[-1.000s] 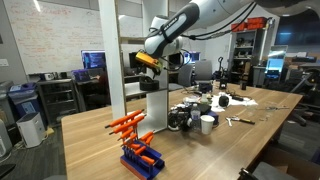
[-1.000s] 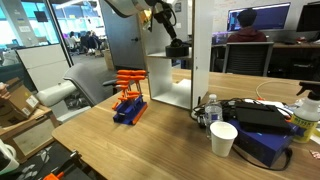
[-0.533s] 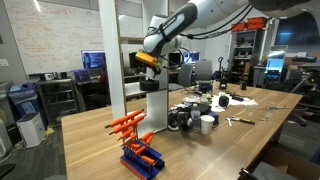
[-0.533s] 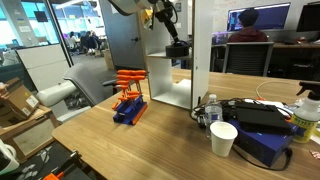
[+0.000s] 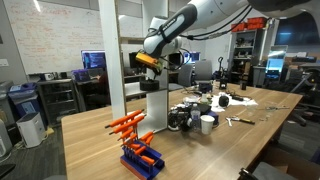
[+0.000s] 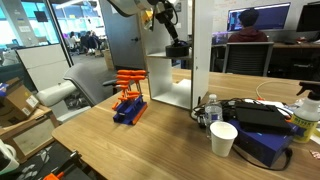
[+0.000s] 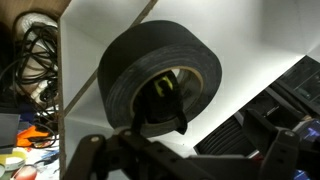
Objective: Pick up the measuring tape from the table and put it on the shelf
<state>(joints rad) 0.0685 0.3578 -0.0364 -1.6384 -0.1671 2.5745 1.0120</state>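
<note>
one roll of tape (image 7: pixel 160 85), black and round with yellow at its centre, lay on the white shelf (image 7: pixel 250 45), right at my gripper (image 7: pixel 190 150), with a finger reaching into its hole; my jaws stood spread wide with the roll's side between them. one table (image 5: pixel 95 130), light wood, carried orange-handled tools (image 5: pixel 128 125), a blue rack (image 5: pixel 143 160) and a white cup (image 5: pixel 207 124)

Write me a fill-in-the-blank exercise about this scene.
1. The roll of black tape stands on the white ____.
2. The gripper has its jaws ____, with the roll's side between them.
3. On the table, the orange-handled tools sit in a ____ rack.
Missing words: shelf; open; blue.
</note>
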